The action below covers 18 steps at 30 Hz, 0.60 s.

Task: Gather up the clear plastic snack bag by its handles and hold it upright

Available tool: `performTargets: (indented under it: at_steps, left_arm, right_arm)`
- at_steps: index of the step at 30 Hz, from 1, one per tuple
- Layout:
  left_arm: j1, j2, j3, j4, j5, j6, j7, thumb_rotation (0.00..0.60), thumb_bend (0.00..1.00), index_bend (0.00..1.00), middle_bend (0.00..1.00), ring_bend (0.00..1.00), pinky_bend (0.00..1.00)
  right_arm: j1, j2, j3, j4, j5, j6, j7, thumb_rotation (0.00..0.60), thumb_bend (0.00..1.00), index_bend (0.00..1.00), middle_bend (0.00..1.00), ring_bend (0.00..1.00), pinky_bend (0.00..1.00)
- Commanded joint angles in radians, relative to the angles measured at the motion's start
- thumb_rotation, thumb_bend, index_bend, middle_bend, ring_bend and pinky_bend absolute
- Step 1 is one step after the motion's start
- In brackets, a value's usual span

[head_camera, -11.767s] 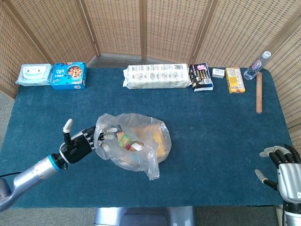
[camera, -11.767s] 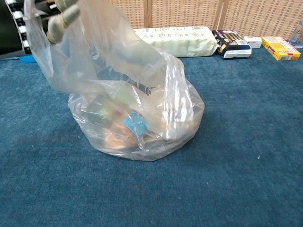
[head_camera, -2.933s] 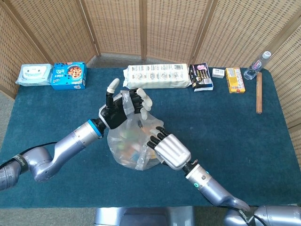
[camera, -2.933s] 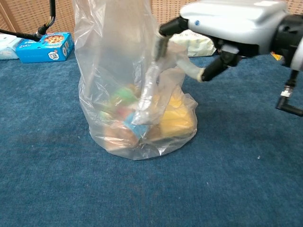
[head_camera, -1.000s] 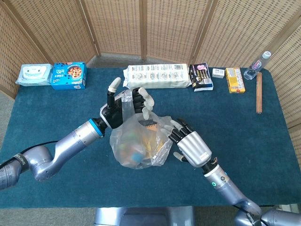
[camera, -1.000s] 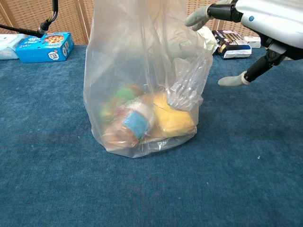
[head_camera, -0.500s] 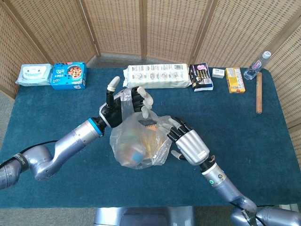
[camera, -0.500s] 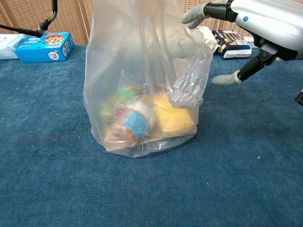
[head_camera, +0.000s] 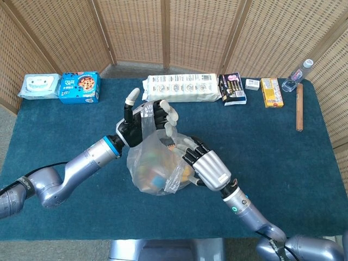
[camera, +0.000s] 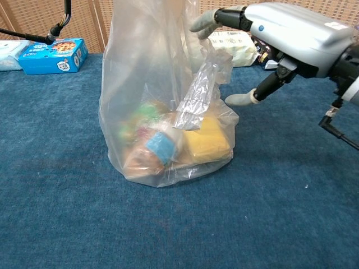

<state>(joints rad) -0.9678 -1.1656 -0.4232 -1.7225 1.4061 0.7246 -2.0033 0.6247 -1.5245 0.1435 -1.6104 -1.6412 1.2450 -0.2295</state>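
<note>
Woven cane screens stand behind a table [head_camera: 272,141] covered in deep blue, short-piled cloth. Near its middle sits the clear plastic snack bag [camera: 162,112], thin, crinkled and glossy, standing upright with its long axis vertical and its mouth pulled upward. Inside, at the bottom, lie a yellow block-shaped packet [camera: 206,138], a small packet with a blue label [camera: 161,148] and something green [camera: 147,112]; other contents are too blurred to name. The left hand [head_camera: 142,123] grips the bag's gathered top, fingers curled around the plastic, thumb pointing up. The right hand [head_camera: 205,165] is at the bag's right side with fingers spread and holding nothing, fingertips against a loose, twisted flap of film [camera: 197,95]. Along the far edge lie a blue cookie box [head_camera: 80,87] and a long white printed pack [head_camera: 181,87].
</note>
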Motion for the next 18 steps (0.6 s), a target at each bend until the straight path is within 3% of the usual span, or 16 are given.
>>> performTargets:
  at_steps: [1,8,18]
  left_arm:
    - [0.001,0.002,-0.001,-0.001,0.0,0.0,0.0,0.0,0.2,0.48,0.48,0.45,0.52]
    - [0.005,0.007,-0.003,-0.007,0.002,0.0,0.001,0.0,0.2,0.48,0.48,0.45,0.52]
    - [0.004,0.009,-0.005,-0.011,0.001,-0.005,0.009,0.0,0.2,0.48,0.48,0.45,0.51]
  right_arm:
    - [0.006,-0.024,0.007,0.021,0.007,0.001,0.008,0.6,0.21,0.16,0.2,0.12,0.08]
    - [0.024,-0.093,0.025,0.086,0.034,-0.007,0.008,0.6,0.21,0.17,0.21,0.12,0.08]
    - [0.055,-0.131,0.076,0.091,0.068,-0.007,0.032,0.6,0.21,0.18,0.21,0.13,0.08]
